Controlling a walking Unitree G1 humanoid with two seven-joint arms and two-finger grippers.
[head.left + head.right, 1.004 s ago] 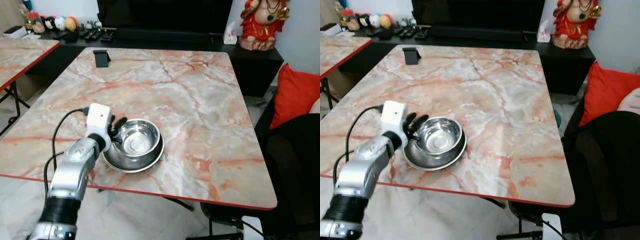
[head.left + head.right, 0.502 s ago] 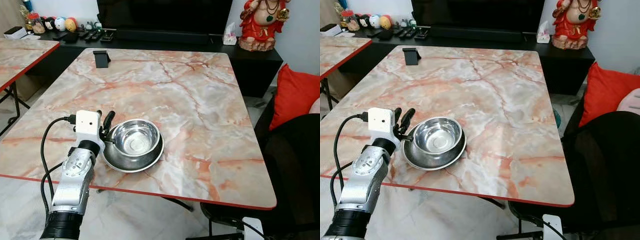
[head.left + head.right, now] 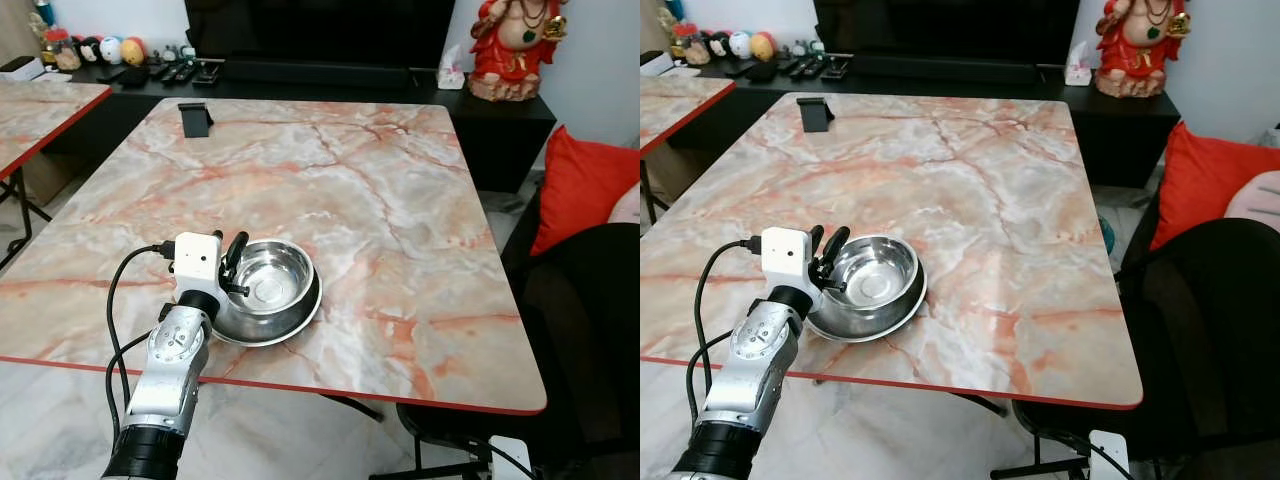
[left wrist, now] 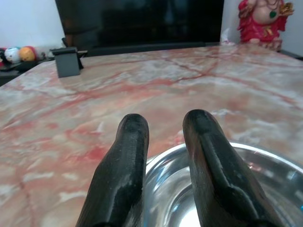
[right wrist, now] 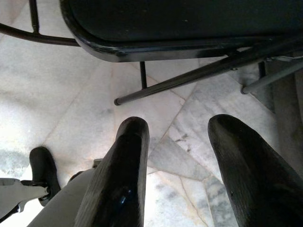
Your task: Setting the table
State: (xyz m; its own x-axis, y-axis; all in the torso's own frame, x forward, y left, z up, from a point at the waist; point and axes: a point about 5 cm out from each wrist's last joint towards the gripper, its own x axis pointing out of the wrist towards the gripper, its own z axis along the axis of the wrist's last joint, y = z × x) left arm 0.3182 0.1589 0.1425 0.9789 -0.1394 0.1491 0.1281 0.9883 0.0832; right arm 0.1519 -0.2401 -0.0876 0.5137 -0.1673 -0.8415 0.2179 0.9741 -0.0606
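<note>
Steel bowl (image 3: 272, 283) sits upright, mouth up, on its plate (image 3: 300, 322); left gripper (image 3: 229, 254), fingers parted, hovers at the rim, released

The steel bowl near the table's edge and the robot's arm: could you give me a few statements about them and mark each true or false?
1. The bowl sits on a plate. True.
2. The left end effector is at the bowl's rim. True.
3. The bowl holds soup. False: it is empty.
4. The bowl is at the table's far end. False: it is by the near edge.
5. The right end effector grips a chair. False: it hangs open above the floor.
</note>
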